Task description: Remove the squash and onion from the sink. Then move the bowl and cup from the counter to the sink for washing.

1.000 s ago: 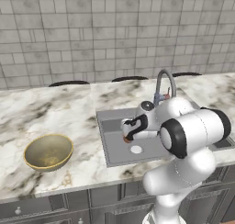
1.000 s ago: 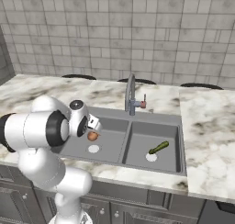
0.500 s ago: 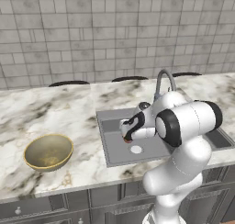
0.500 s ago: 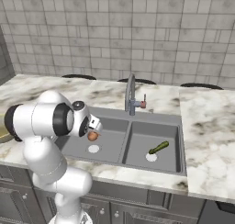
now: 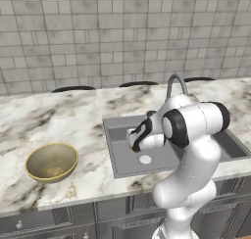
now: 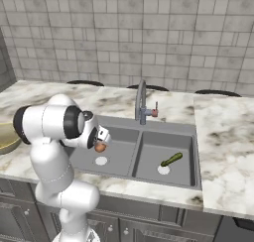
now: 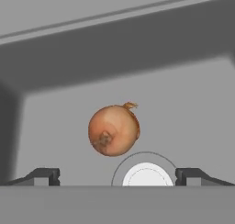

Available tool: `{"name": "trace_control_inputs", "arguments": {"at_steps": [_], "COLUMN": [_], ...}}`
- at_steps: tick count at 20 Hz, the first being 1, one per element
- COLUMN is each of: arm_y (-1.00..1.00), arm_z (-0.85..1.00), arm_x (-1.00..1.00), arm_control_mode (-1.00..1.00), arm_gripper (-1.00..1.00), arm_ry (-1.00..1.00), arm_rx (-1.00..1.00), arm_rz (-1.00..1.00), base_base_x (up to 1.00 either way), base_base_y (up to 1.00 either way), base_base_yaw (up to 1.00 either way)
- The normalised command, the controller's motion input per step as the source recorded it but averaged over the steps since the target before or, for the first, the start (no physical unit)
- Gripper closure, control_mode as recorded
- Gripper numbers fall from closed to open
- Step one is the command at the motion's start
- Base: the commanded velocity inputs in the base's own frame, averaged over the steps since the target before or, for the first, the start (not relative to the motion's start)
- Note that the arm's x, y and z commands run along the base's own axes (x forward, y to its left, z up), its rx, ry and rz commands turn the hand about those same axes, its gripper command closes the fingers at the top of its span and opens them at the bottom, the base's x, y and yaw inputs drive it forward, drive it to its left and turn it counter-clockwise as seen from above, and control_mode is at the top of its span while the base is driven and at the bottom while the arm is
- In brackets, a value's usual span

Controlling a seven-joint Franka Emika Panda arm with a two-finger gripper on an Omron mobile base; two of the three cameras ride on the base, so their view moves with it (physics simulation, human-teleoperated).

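Dark claw (image 7: 117,176) tips stand wide apart, gripping nothing, lined up either side of the onion (image 7: 113,130) to take it. That onion sits in the sink's (image 6: 190,136) left basin; the squash (image 6: 171,159) waits in the right one, the bowl (image 5: 51,161) left of the sink on the table (image 5: 59,118).

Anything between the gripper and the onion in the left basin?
Nothing visible. In the hand view the onion lies on the bare sink floor, straight ahead of the open gripper, just beyond the white drain. No other object sits between the fingertips and it.
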Motion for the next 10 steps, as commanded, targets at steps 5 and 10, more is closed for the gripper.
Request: {"name": "trace_control_inputs", "arguments": {"at_steps": [5,10], "arm_y": [0.04,0.01], "arm_z": [-0.20,-0.17], "arm_x": [0.14,0.16], "arm_control_mode": [-1.00,-1.00], "arm_gripper": [-1.00,-1.00], "arm_ry": [0.00,0.00], "arm_rx": [0.00,0.00], "arm_rz": [0.00,0.00], "base_base_x": [0.00,0.00], "base_base_y": [0.00,0.00], "base_base_yaw": [0.00,0.00]}}
